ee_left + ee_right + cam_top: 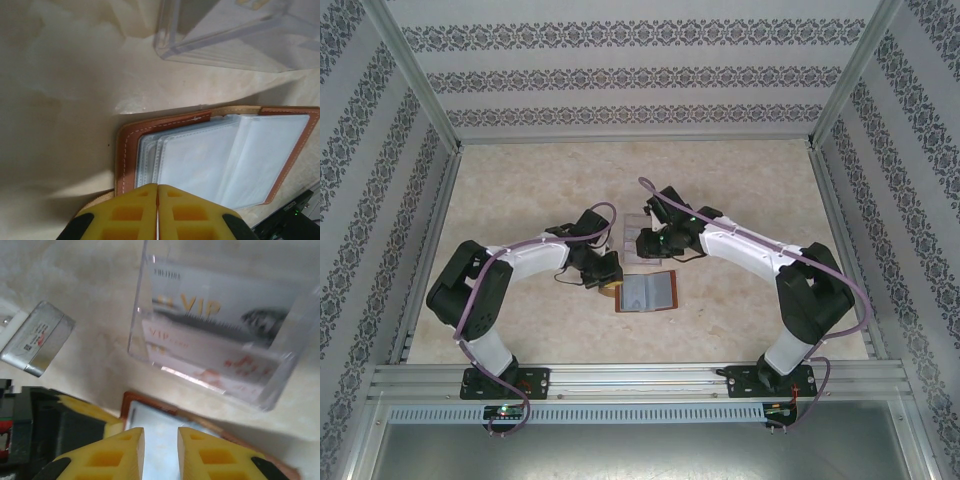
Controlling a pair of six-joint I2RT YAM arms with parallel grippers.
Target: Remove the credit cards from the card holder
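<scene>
The card holder point(650, 292) lies open on the table, reddish-brown leather around grey-blue pockets point(225, 160). My left gripper point(608, 280) sits at its left end; in the left wrist view its yellow tips point(158, 187) are pressed together over the leather edge, with a tan strap tab point(95, 202) poking out beneath. My right gripper point(657, 250) hovers just behind the holder. Its jaws point(161, 432) stand apart, and the pale pocket shows in the gap between them. Several credit cards point(215, 315), pale grey and pinkish with VIP print, lie in the clear tray point(137, 315).
The clear plastic tray point(638, 222) sits just behind the card holder, close to both grippers. The left arm's wrist, black and yellow point(75, 415), crowds the right gripper's left side. Open tabletop point(520, 190) lies all round, fenced by patterned walls.
</scene>
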